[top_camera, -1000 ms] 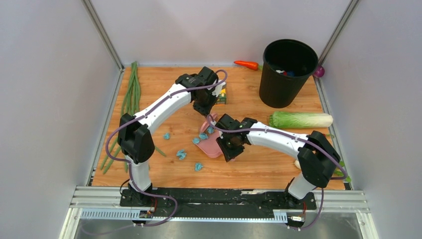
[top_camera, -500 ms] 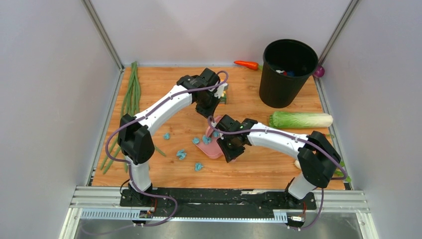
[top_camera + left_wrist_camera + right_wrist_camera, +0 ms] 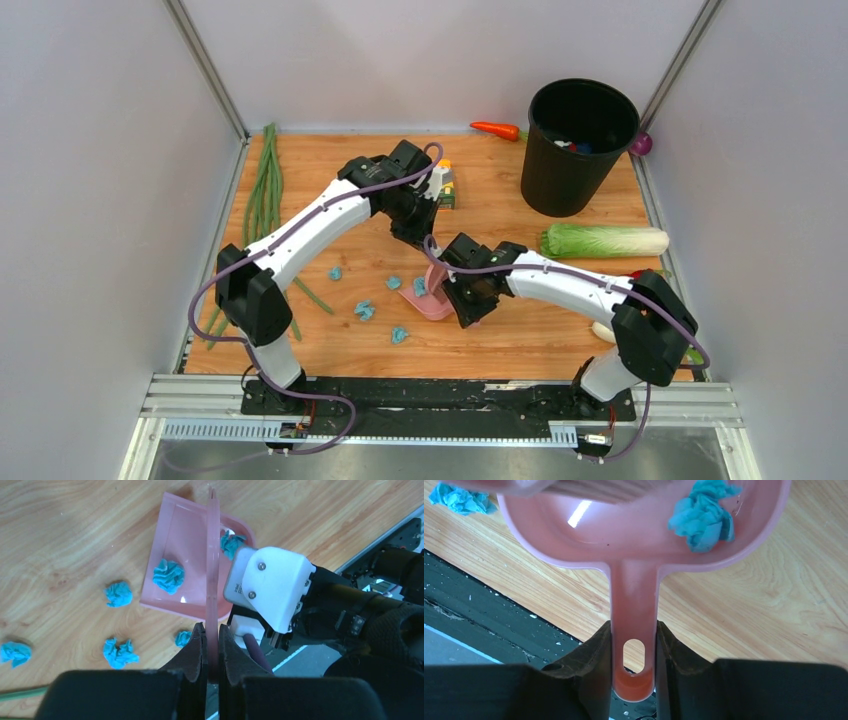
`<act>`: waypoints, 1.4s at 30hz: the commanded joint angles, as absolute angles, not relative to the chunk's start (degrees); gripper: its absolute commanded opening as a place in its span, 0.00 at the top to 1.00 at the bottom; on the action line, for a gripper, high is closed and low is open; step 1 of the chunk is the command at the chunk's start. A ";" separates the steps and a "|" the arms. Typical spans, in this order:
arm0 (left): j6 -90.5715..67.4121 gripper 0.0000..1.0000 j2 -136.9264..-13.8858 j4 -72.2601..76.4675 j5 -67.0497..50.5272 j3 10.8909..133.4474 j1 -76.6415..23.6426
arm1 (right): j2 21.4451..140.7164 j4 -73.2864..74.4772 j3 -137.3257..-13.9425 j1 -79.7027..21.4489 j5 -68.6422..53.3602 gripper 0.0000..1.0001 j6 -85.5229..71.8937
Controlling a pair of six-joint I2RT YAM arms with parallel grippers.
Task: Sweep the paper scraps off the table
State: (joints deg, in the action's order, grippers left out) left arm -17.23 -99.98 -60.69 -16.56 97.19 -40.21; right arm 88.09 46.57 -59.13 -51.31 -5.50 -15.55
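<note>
Mid-sweep: my right claw (image 3: 634, 650) clamps the dustpan (image 3: 589, 525) by its handle, and my left claw (image 3: 212, 640) pinches the brush (image 3: 214, 545). Two paper scraps (image 3: 168, 575) sit in the pan. Others, lower left on the bench (image 3: 65, 525), need brushing in.

Small crumpled teal paper scraps (image 3: 119, 593): two lie inside the pink dustpan (image 3: 185, 535), and four more are scattered just off its open edge on the orange-brown wood-grain counter (image 3: 75, 520).
</note>
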 commanded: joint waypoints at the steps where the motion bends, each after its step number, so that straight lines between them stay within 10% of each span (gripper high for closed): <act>1: -21.80 1.00 -95.45 -61.08 -22.59 96.68 -41.31 | 85.78 44.12 -58.54 -51.24 -4.22 1.00 -15.29; 42: -28.92 1.00 -75.07 -81.65 14.31 110.57 -41.22 | 84.02 48.51 -69.86 -51.33 3.25 1.00 -19.16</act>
State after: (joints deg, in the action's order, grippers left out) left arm -26.98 -79.22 -76.95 8.05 108.92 -41.17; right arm 84.97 46.26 -64.20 -51.29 0.21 -18.79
